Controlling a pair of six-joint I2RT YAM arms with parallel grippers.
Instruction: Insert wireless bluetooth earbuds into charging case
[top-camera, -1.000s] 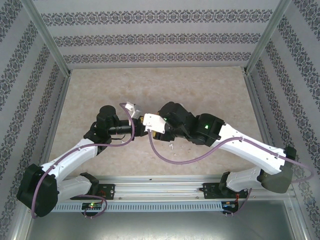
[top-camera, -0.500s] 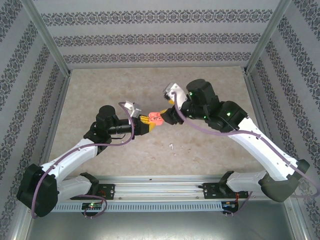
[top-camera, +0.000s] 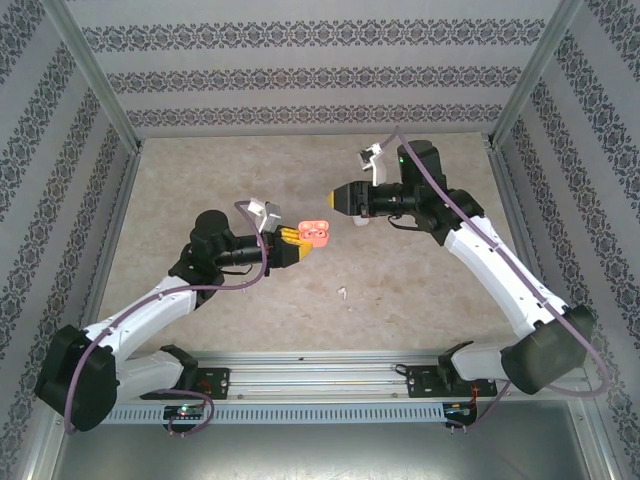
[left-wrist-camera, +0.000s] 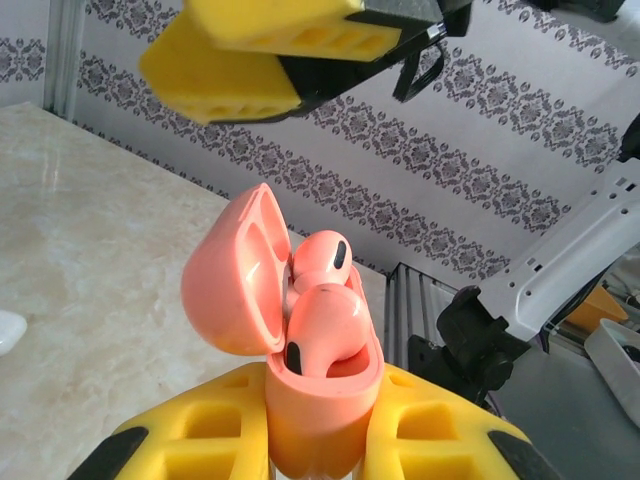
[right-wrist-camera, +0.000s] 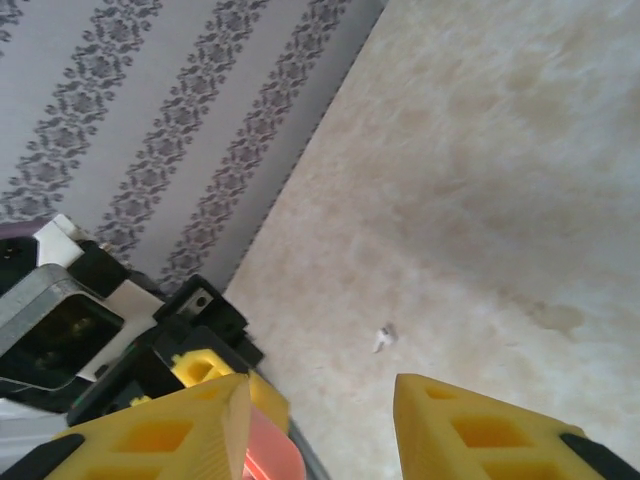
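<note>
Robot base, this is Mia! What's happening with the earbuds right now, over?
Left gripper shut on open salmon-pink pebble-shaped charging case, two pink earbuds seated inside. Right gripper open, empty, clear of case. Tiny white earbud loose on table.

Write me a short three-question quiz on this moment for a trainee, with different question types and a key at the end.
1. True or false: the pink case clamped in the left gripper has its lid shut.
2. How many pink earbuds sit in that case? A) none B) one C) two
3. What, if anything, is between the fingers of the right gripper?

Key
1. False: the lid is swung open.
2. C
3. Nothing; its jaws stand apart with an empty gap.
</note>
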